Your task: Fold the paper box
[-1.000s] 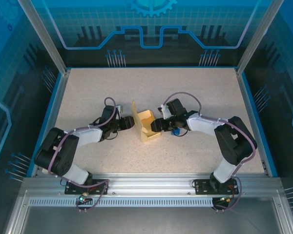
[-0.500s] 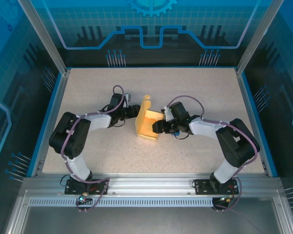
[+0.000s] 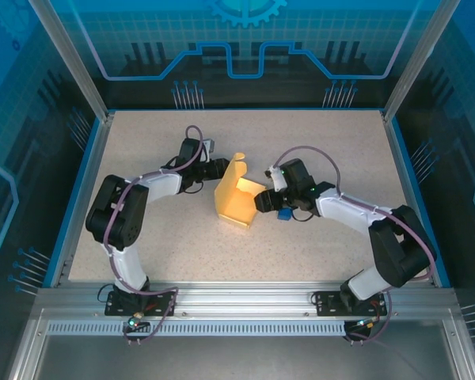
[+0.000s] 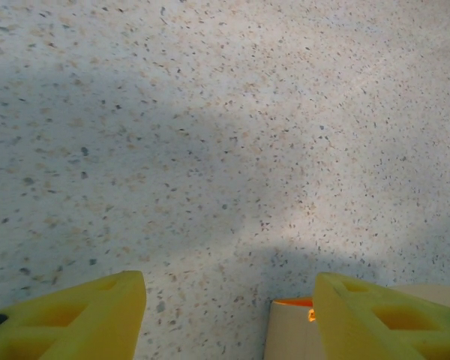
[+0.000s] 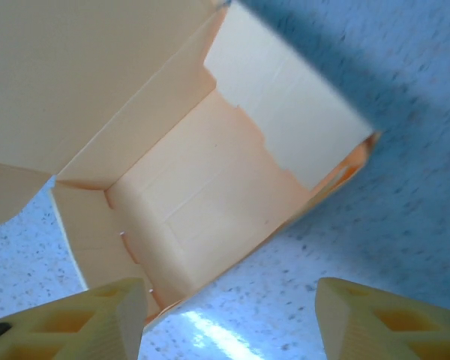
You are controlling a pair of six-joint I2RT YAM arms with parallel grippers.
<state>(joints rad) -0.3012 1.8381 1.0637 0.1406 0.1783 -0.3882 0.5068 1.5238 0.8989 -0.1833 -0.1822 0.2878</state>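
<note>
Since the earlier top frame the paper box (image 3: 234,202) has turned clockwise and shifted slightly toward the far side; the left arm (image 3: 134,198) has stretched out with its elbow swung inward, and the right arm (image 3: 356,214) has moved its elbow out to the right. Top view: box is pale yellow-orange thin card, half erected, with one broad panel tilted up toward the camera, a wall standing behind it and a curled flap at its top. It sits mid-table between the two tools. Left gripper (image 3: 220,168) is at the far-left corner by the curled flap, contact not resolvable. Right gripper (image 3: 260,203) is against the right edge, and a small blue cube (image 3: 285,214) lies just beside it. Speckled table (image 3: 340,142) has wide bare areas on the far and near sides; its blue rim is well apart from the box. Left wrist view: left gripper (image 4: 229,289) jaws spread, bare speckle between them, and one box corner (image 4: 289,334) sits just inside the right-hand finger (image 4: 382,319). Lots of open surface ahead. Right wrist view: right gripper (image 5: 229,289) jaws spread, pinching nothing. Box (image 5: 210,180) lies just ahead with its open interior facing the camera; creases, inner flaps and a ragged die-cut edge are visible. Its low edge is close to the left-hand finger (image 5: 82,319), and bare table lies to the right.
</note>
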